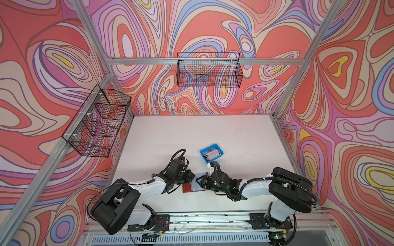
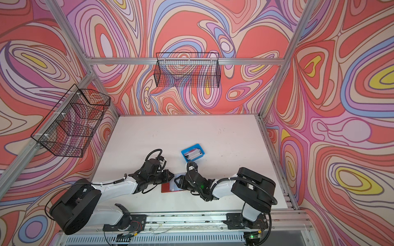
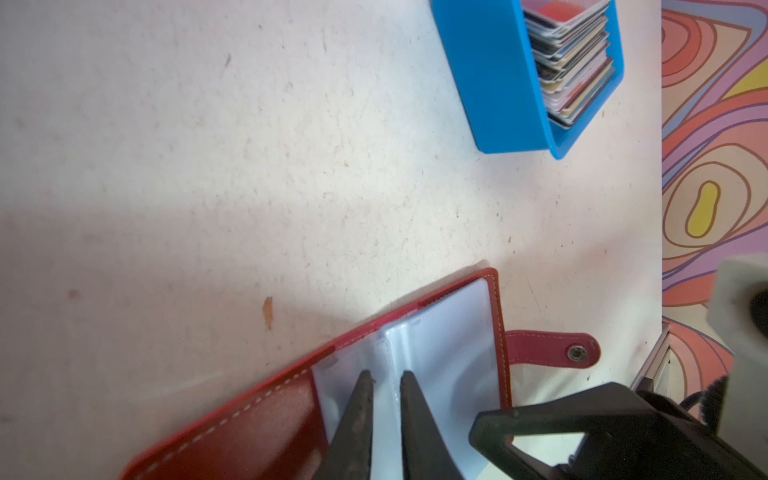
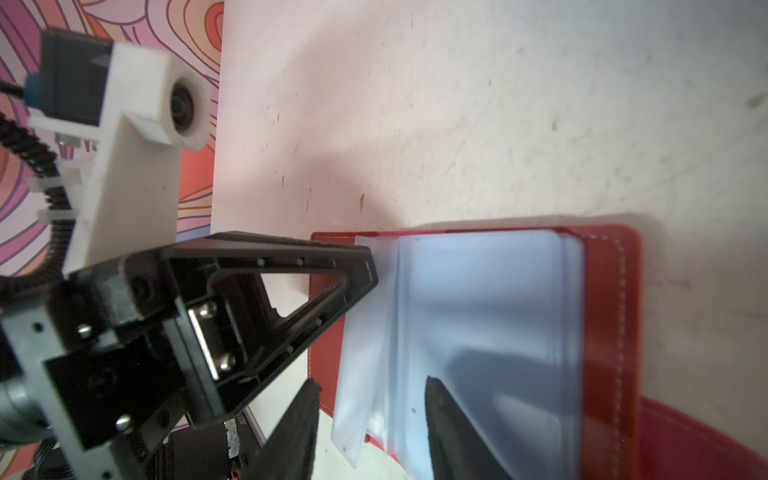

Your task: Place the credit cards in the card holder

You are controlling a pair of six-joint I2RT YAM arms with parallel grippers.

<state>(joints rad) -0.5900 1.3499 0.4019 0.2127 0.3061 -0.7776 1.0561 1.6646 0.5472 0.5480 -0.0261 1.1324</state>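
Near the front edge I see the red leather-like booklet card holder (image 1: 188, 187) lying open. My left gripper (image 3: 384, 376) pinches a clear plastic sleeve (image 3: 388, 345), and the right gripper (image 4: 370, 382) hangs half-spread over the pages. Just beyond, stacked credit cards (image 3: 569, 62) sit in the blue plastic tray (image 3: 490, 83). Open white tabletop (image 1: 202, 130) stretches to the back edge.

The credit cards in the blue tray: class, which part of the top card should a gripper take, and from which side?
Probably the top card's free edge, from above. The credit cards lie in a staggered stack inside the blue tray, whose walls close off the sides; only the open top gives a way in, and the stagger leaves edges sticking out.
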